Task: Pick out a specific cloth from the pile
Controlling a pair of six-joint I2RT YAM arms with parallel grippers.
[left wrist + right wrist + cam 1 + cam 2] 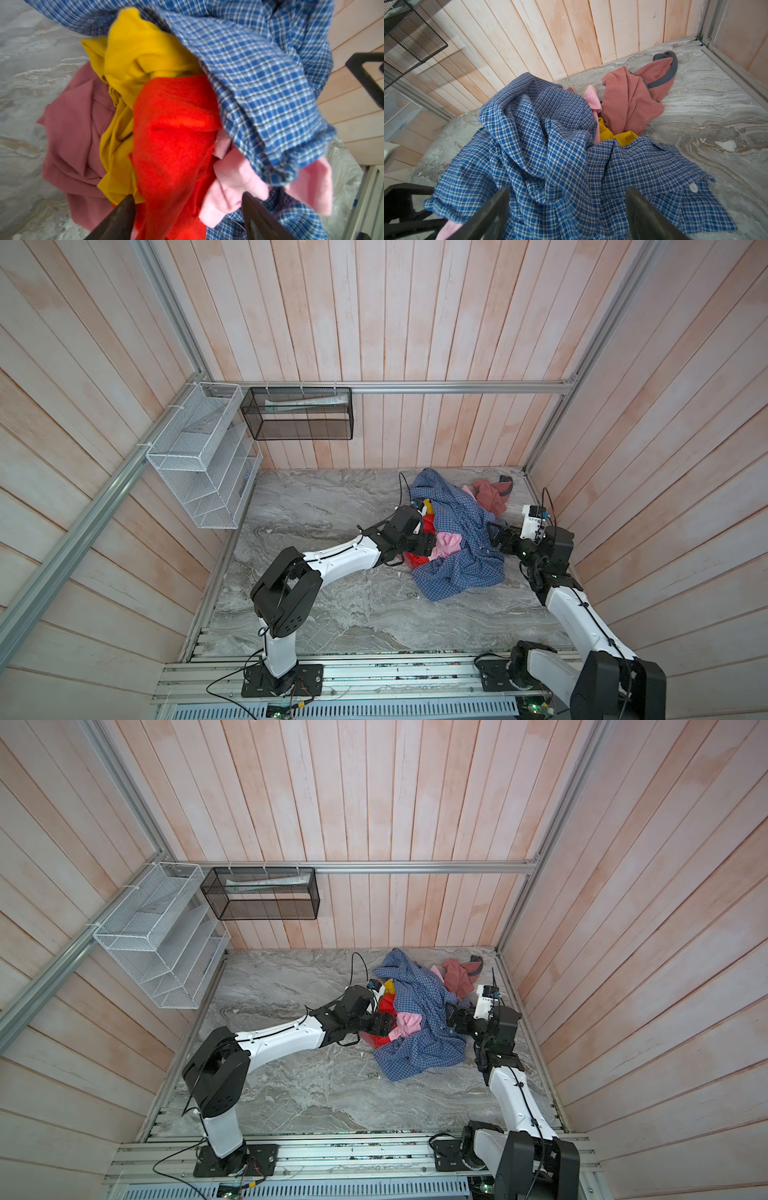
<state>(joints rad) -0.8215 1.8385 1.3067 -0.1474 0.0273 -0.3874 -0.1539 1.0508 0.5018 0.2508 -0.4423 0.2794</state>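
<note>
**Pink cloth half-buried, both grippers parted at the heap**

The table [332, 614] carries everything toward the right of centre in both top views, where the pile [453, 531] sits as one loose heap. The blue checked shirt [461, 564] is the biggest piece and drapes over most of the others, which is probably why so little of the rest shows. A dusty-rose garment [492, 495] spills out at the upper right of the heap, with a red cloth [174, 145] and a yellow cloth [137, 58] bunched along its left edge.

The pink cloth [446, 545] peeks out at the left-middle of the heap, tucked under the shirt's fold (a second pink scrap [590, 98] shows at the far side, so it likely runs beneath the shirt).

The left gripper [426, 545] reaches in from the left, and its jaws stand apart, grasping nothing. In the left wrist view the red cloth fills most of the gap between them, while the pink cloth [234, 182] lies in the lower right of the frame, beside the right-hand finger [255, 216]; a closing pinch here would, I judge, catch mostly red.

The right gripper [496, 537] sits at the heap's right edge, jaws also parted and empty, with the checked shirt [560, 166] spread between them.
</note>
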